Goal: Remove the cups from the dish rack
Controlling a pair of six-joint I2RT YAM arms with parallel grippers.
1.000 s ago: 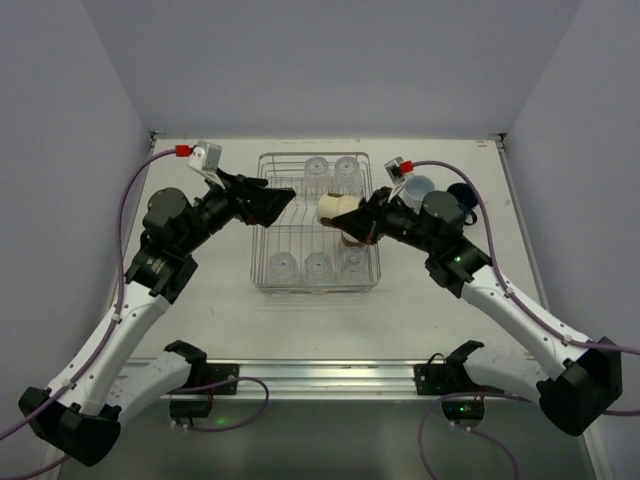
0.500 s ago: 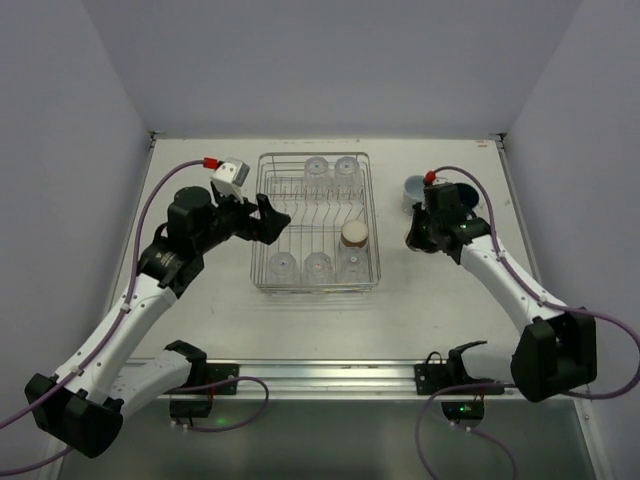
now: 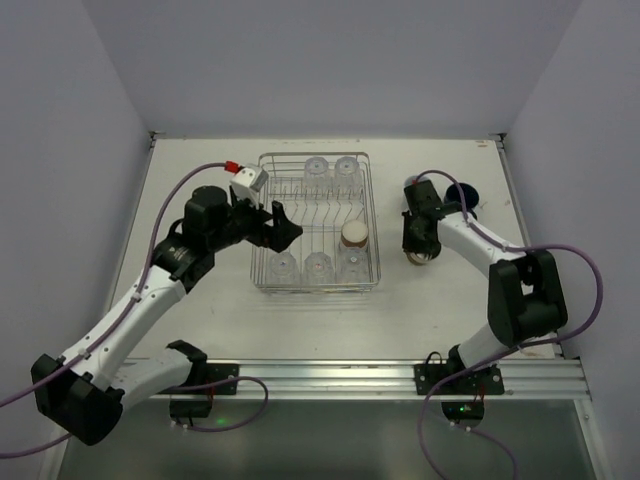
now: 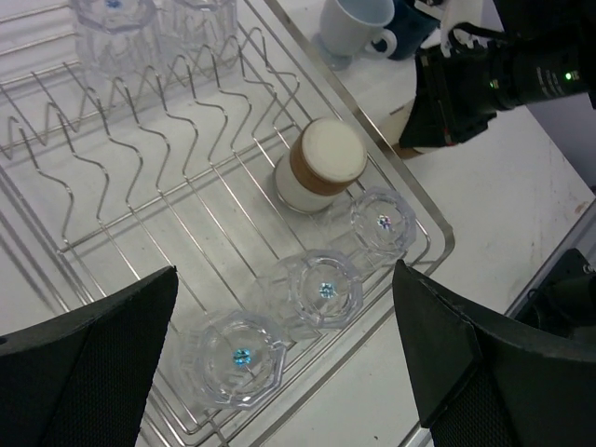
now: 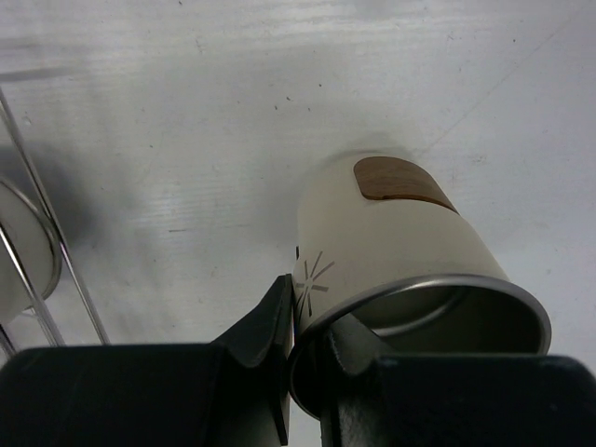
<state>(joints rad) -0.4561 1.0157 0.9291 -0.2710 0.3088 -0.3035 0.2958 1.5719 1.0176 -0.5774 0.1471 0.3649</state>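
The silver wire dish rack point(image 3: 300, 205) stands mid-table. Three clear ribbed tumblers point(image 4: 323, 290) sit upside down along its near row, two more point(image 3: 330, 168) at the back. A brown and beige cup point(image 4: 321, 166) stands inverted by the right wall. My left gripper point(image 4: 284, 270) hangs open above the near tumblers, holding nothing. My right gripper point(image 5: 307, 321) is shut on the rim of a beige cup point(image 5: 391, 233) with a brown patch, low over the table right of the rack point(image 3: 421, 258); whether the cup touches the table I cannot tell.
A pale blue cup point(image 4: 358, 28) and a dark blue mug point(image 3: 463, 195) stand on the table at the back right, just beyond the right gripper. The rack's raised right wall point(image 5: 37, 242) lies close to the left of the held cup.
The right arm has carried the beige cup out of the rack and down to the table on its right. The left gripper has come down over the rack's left part, hardly moving sideways.
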